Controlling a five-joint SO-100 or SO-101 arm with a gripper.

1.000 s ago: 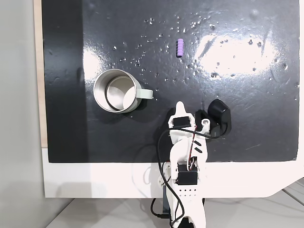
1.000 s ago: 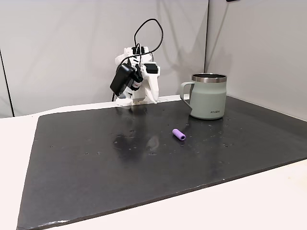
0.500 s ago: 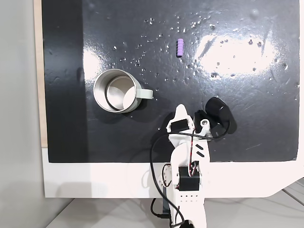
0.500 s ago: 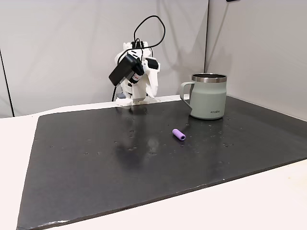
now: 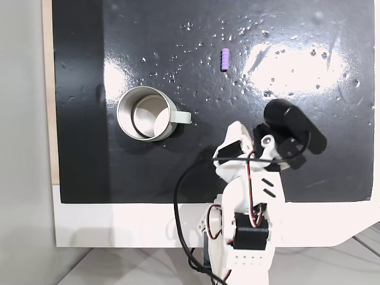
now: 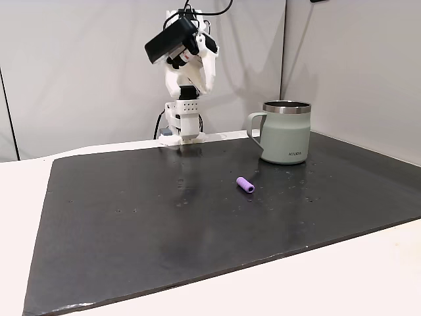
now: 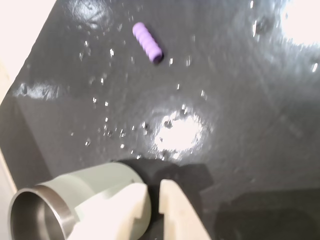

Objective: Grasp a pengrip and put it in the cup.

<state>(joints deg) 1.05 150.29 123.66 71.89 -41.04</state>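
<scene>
Gripper [image 7: 154, 192] raised above mat, nothing held.
Jaws nearly closed, a narrow slit between two pale fingers [image 7: 175, 210], empty. Cup [image 5: 142, 113] upright, beside and to the left of the gripper in the wrist view, handle towards arm. Pengrip [image 7: 147, 42] lying flat on black mat [image 6: 197, 224], well ahead of fingertips, apart from cup.
</scene>
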